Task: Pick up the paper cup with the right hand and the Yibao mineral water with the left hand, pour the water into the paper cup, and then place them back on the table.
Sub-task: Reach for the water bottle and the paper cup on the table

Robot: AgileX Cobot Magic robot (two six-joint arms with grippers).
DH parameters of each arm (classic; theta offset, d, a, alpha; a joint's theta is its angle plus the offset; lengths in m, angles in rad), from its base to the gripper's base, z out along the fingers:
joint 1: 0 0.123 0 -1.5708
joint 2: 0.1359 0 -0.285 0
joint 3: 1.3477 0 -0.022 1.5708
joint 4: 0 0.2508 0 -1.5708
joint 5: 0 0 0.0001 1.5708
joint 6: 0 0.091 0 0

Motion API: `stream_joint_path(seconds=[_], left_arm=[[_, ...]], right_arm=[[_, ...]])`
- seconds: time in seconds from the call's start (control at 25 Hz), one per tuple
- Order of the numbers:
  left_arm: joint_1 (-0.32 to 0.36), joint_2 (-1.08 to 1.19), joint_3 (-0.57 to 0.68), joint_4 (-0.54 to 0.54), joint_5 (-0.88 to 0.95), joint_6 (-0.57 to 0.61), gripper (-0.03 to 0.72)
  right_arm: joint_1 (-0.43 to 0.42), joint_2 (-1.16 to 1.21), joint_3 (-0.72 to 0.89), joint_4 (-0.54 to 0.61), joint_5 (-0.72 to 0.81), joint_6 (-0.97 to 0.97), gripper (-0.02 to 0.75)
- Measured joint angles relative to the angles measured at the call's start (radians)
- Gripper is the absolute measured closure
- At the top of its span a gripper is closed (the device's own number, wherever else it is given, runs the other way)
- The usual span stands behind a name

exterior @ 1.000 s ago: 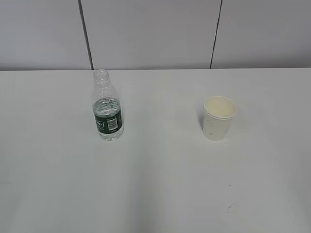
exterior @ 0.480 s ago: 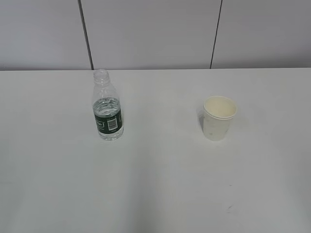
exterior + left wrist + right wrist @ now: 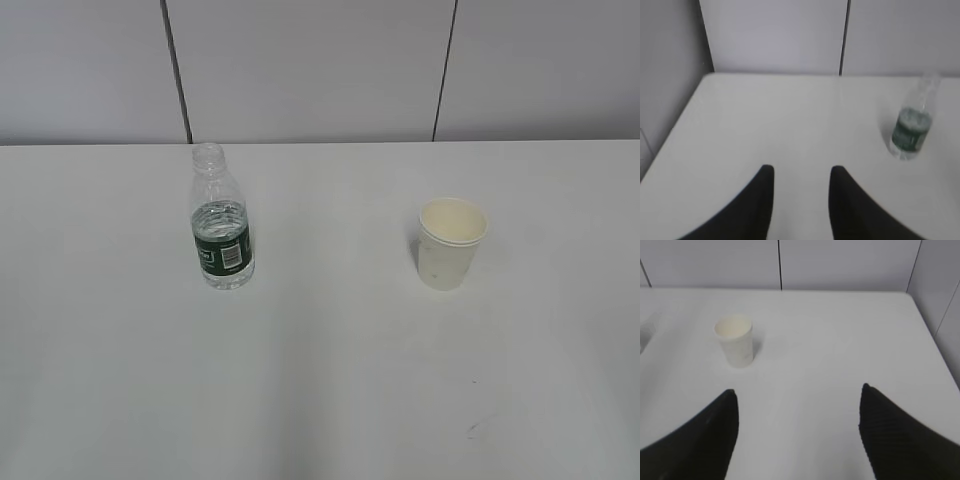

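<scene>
The Yibao mineral water stands upright and capless on the white table, left of centre; the left wrist view has it far off at the right. The cream paper cup stands upright right of centre, and shows at the upper left of the right wrist view. My left gripper is open with a moderate gap, nothing between its black fingers, well short and left of the bottle. My right gripper is wide open and empty, short and right of the cup. Neither arm shows in the exterior view.
A grey panelled wall rises behind the table's back edge. The table's left edge shows in the left wrist view, its right edge in the right wrist view. A few tiny dark specks mark the near tabletop.
</scene>
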State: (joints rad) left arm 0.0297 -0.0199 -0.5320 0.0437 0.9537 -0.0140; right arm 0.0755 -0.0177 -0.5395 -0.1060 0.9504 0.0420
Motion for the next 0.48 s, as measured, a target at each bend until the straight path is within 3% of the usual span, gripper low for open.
stream_joint_path(seconds=[0.2, 0.48], left_arm=[[-0.003, 0.082, -0.002, -0.044, -0.280, 0.014, 0.447], [-0.024, 0.366, -0.002, -0.056, -0.504, 0.026, 0.447]], right_arm=[[0.000, 0.114, -0.002, -0.028, -0.163, 0.000, 0.153], [0.000, 0.371, -0.002, -0.081, -0.489, 0.006, 0.153]])
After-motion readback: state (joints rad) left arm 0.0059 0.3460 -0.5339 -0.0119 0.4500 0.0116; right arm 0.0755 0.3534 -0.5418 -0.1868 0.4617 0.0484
